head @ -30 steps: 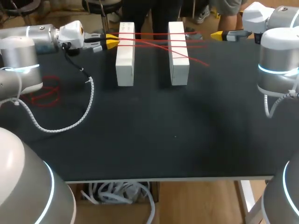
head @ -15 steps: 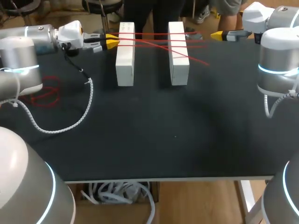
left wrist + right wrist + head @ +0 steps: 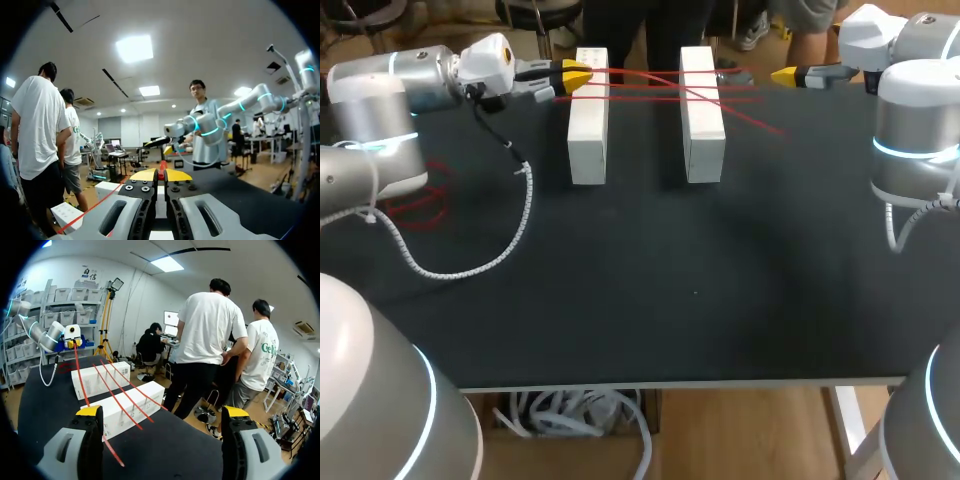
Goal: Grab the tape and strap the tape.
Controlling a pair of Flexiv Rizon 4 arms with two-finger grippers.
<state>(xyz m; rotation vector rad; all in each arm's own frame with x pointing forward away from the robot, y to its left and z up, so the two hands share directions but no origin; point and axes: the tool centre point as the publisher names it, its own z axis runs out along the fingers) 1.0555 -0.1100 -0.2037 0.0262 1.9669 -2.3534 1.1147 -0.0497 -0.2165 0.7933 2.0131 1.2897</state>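
Spanning the two white blocks (image 3: 588, 130), the red tape (image 3: 660, 85) lies in several strands, one end pinched in the clenched left gripper (image 3: 575, 75) over the left block's far end. Best practice, by judgement: keep that strand taut and level across both tops. The right gripper (image 3: 785, 74) hangs released, near the right block. The black table (image 3: 650, 290) also bears loose red loops (image 3: 420, 205)

Matt black table (image 3: 670, 300), smooth white blocks (image 3: 588, 140), plastic-looking red tape (image 3: 645, 86).
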